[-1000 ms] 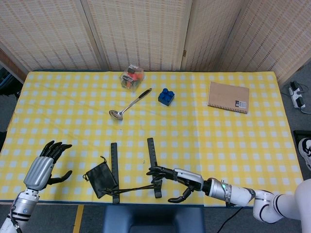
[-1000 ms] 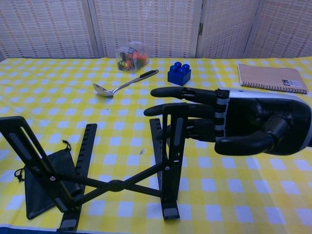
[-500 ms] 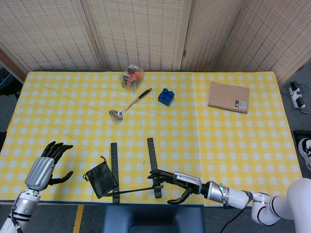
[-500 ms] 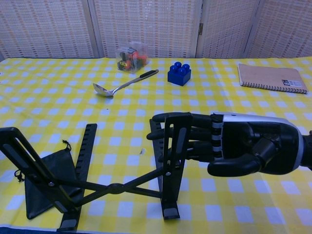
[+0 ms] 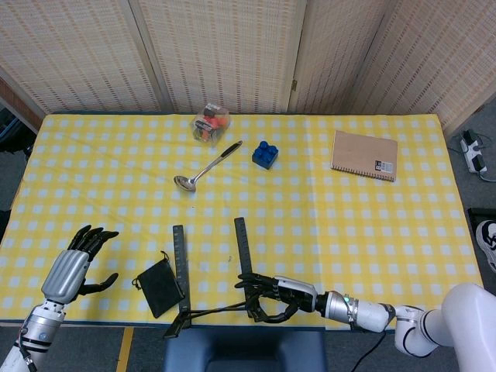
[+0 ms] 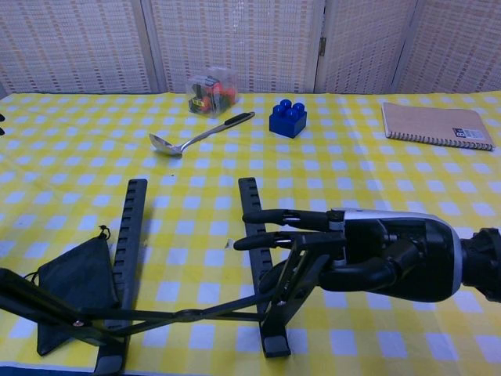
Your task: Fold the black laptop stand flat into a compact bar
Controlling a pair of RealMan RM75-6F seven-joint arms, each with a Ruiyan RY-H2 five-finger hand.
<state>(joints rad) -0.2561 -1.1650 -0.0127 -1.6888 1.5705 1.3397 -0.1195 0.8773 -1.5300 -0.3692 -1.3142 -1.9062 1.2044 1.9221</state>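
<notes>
Item: laptop stand [image 6: 196,270], half-collapsed; our right hand [image 6: 368,258] grips its raised arm to press it flat; left hand [image 5: 74,263] spread, idle.

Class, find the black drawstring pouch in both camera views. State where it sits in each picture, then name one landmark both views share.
Head view: the black drawstring pouch lies low and left of centre, just left of the laptop stand's left rail.
Chest view: the pouch sits at bottom left, again left of that rail.
Shared landmark: the blue brick.
</notes>
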